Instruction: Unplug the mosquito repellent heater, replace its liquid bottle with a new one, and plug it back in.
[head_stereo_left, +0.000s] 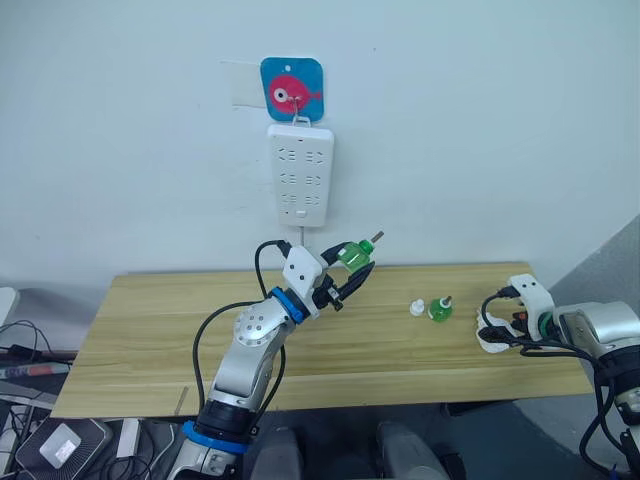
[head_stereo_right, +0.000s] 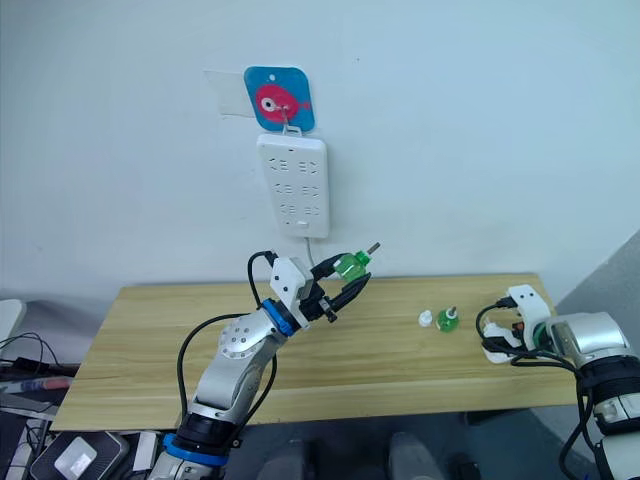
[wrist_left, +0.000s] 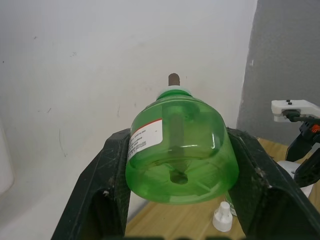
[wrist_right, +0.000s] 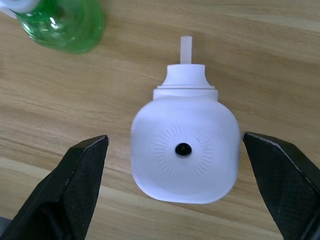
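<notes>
left end effector (head_stereo_left: 352, 270): clamps new green bottle (wrist_left: 180, 145) aloft, wick out for insertion
right end effector (wrist_right: 175, 190): gapes around heater (wrist_right: 184, 150) lying on tabletop (head_stereo_left: 150, 340)

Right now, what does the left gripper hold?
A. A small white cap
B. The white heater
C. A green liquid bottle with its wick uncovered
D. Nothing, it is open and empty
C: the left gripper is shut on the green bottle, its black fingers pressing both sides, and the bare wick sticks out of the neck.
</notes>
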